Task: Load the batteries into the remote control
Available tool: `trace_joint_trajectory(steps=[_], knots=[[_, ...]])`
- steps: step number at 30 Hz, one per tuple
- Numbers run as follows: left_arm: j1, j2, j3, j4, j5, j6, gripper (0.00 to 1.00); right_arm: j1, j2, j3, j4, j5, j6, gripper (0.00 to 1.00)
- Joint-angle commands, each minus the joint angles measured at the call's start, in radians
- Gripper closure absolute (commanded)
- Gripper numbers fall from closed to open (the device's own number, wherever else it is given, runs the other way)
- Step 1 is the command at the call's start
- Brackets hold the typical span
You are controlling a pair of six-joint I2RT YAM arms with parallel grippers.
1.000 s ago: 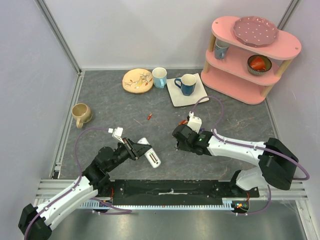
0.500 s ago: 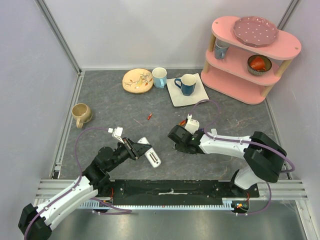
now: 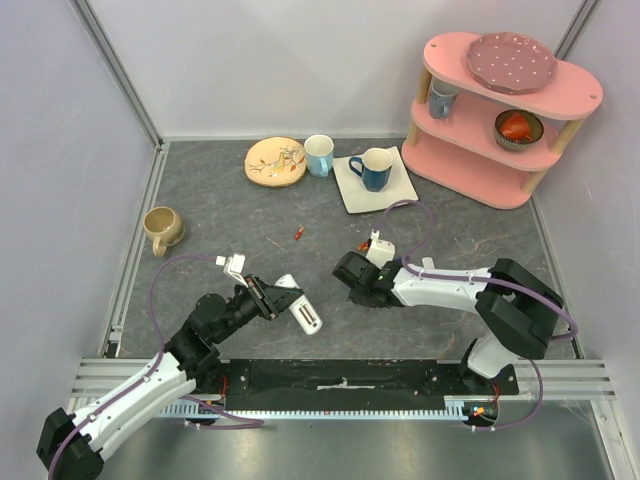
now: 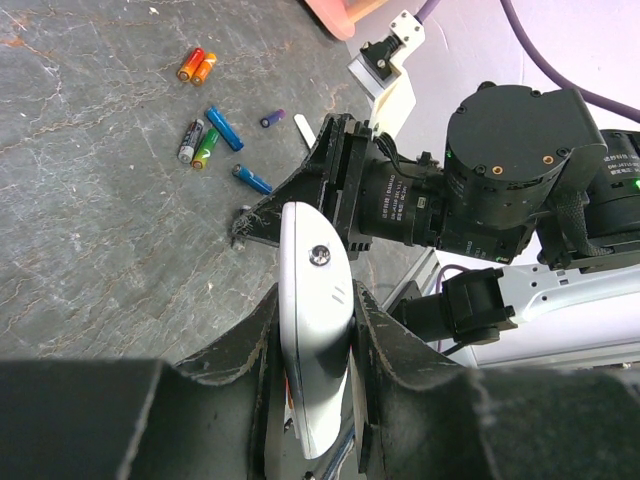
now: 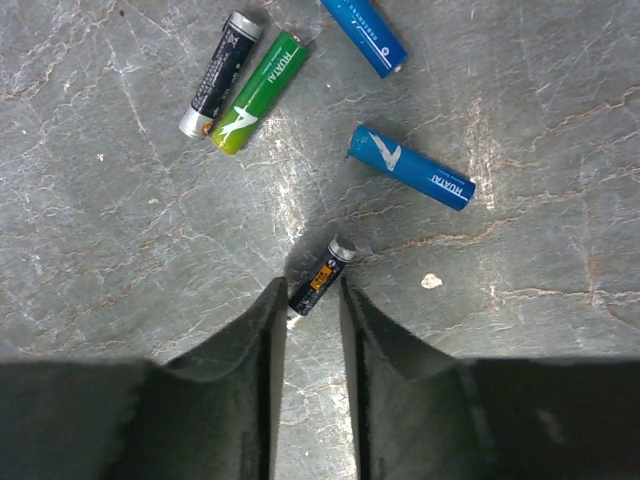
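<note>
on the left, my left gripper (image 4: 316,290) is clamped on the remote control (image 4: 318,350), one finger pressed against its top face and one underneath. the white bar sticks forward out of the grip and is held above the table (image 4: 90,220). in the overhead view its dark slot faces up.

in the middle, my right gripper (image 5: 310,295) hangs low over the table, pointing down at a tilt. its fingers (image 5: 262,340) stand a little apart, with a narrow gap between them, and are clamped on nothing. a dark battery (image 5: 322,272) lies flat right at the tips. its long axis runs on a slant, from the gap up and to the right. its lower end sits just inside the gap, close to one finger; the silver cap pokes out beyond. so the battery lies crooked to the fingers, not square across them.

further off lie a green battery (image 5: 258,90) and, more to the right, a blue battery (image 5: 410,165), both apart from my fingers. my right arm is much the nearer to all of them.
</note>
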Motion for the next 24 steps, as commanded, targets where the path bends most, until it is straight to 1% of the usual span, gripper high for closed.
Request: trace_joint_trajectory(steps=[1,2,3,6,10,14,17,24], knots=[[0.002,-0.01,-0.108,0.046,0.005,-0.004,0.98,0.005,0.03,0.027,0.011,0.0,-0.029,0.69],[0.002,-0.01,-0.108,0.047,0.006,-0.006,0.98,0.005,0.046,0.034,0.011,-0.009,-0.05,0.7],[0.002,-0.01,-0.11,0.046,0.005,-0.006,0.98,0.005,0.055,0.042,0.011,-0.021,-0.108,0.69],[0.002,-0.015,-0.113,0.046,0.008,-0.007,0.98,0.005,0.084,0.07,0.011,-0.064,-0.216,0.67],[0.002,-0.015,-0.116,0.046,0.006,-0.01,0.98,0.005,0.086,0.074,0.013,-0.08,-0.309,0.65],[0.002,-0.016,-0.116,0.046,0.008,-0.012,0.98,0.005,0.078,0.068,0.007,-0.074,-0.356,0.62],[0.003,-0.013,-0.116,0.046,0.005,-0.015,0.98,0.005,0.086,0.064,-0.005,-0.06,-0.363,0.62],[0.002,-0.005,-0.115,0.049,0.006,-0.016,0.98,0.005,0.115,0.065,-0.009,-0.054,-0.379,0.69]])
